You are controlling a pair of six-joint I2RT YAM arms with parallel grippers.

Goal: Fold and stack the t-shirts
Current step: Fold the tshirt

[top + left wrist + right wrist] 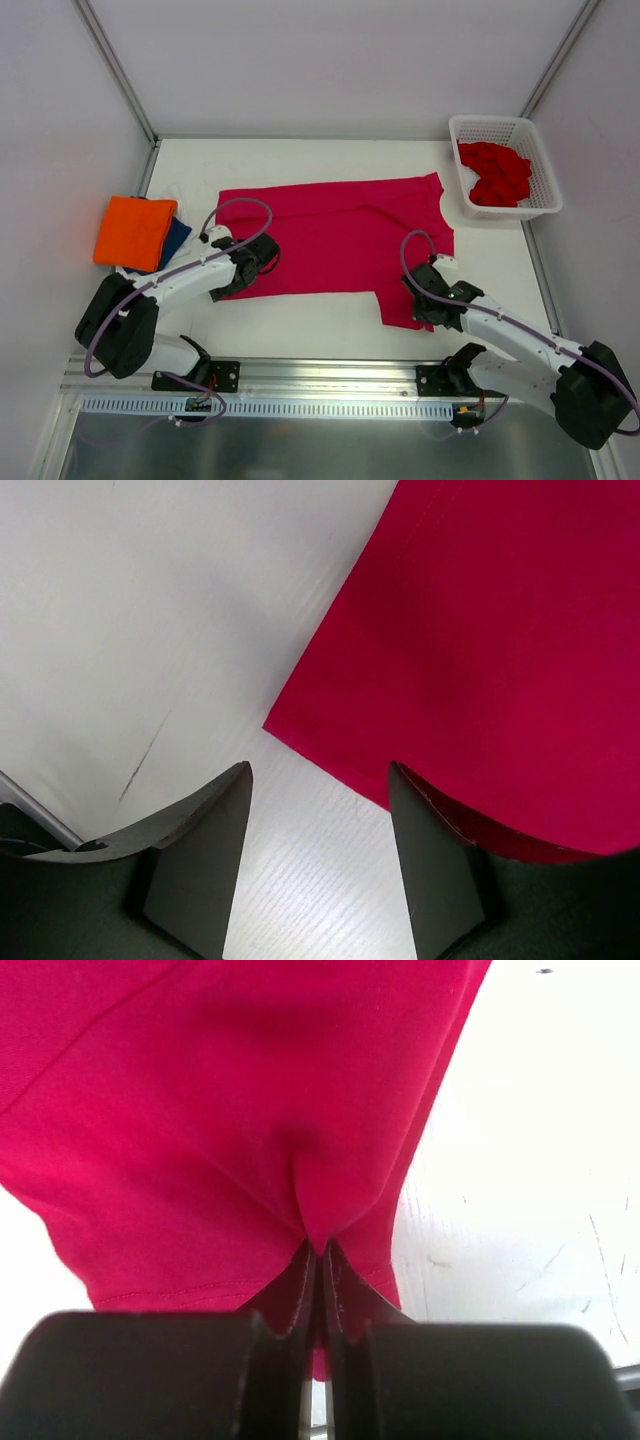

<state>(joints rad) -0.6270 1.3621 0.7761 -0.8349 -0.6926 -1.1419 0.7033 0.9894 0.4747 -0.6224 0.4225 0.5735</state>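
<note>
Clearly the white counter [330,310] carries everything here. The crimson-pink t-shirt [340,235] lies flat across its middle, with one sleeve hanging toward the near edge on the right. At the far right corner sits a white lattice basket [490,120] holding bunched red t-shirts [495,172]. At the left, well apart from it, a folded orange t-shirt [135,230] rests on a dark blue t-shirt [178,238].

The main risk, as I judge it, is a lopsided pull. The right end effector [318,1250] has its jaws pressed together on a small pucker of the crimson-pink cloth at the near sleeve. The left end effector [318,780] is spread wide with nothing between its jaws. The shirt's near-left corner lies just beyond its fingertips, and one finger sits at the hem. If the right arm lifts or carries its side now, the left side probably drags on the counter, so the fold comes out skewed or bunched.

The right pinch itself looks thin. It may hold only the top layer, or the cloth may slip free once its weight hangs from it.

If the left jaws close where they are, they likely catch bare counter or only the edge of the hem, which would not hold through a fold.

The left arm also lies close to the stacked shirts, so a wide swing could nudge the orange one askew.
</note>
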